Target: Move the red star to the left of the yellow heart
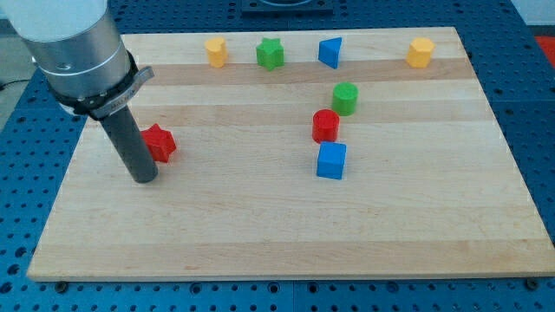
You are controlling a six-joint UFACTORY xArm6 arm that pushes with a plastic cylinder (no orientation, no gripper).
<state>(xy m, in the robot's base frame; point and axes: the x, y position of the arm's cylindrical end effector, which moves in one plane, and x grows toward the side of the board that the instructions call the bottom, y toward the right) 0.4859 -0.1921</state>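
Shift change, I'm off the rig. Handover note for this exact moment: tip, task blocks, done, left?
My tip is down on the board, just left of and slightly below the red star, close against it; contact can't be confirmed.
The red star sits at the board's left side, mid-height.
Two yellow blocks are on the top row: one at top left, one at top right. Which is the heart is hard to tell from here.
Done: star is not beside either yet.
Left: confirm the heart, then push the star up to its left side.

Your robot arm (74,43), a wide silver-grey cylinder, a dark band beneath it, a straight dark grey rod, rounded tip (144,179).
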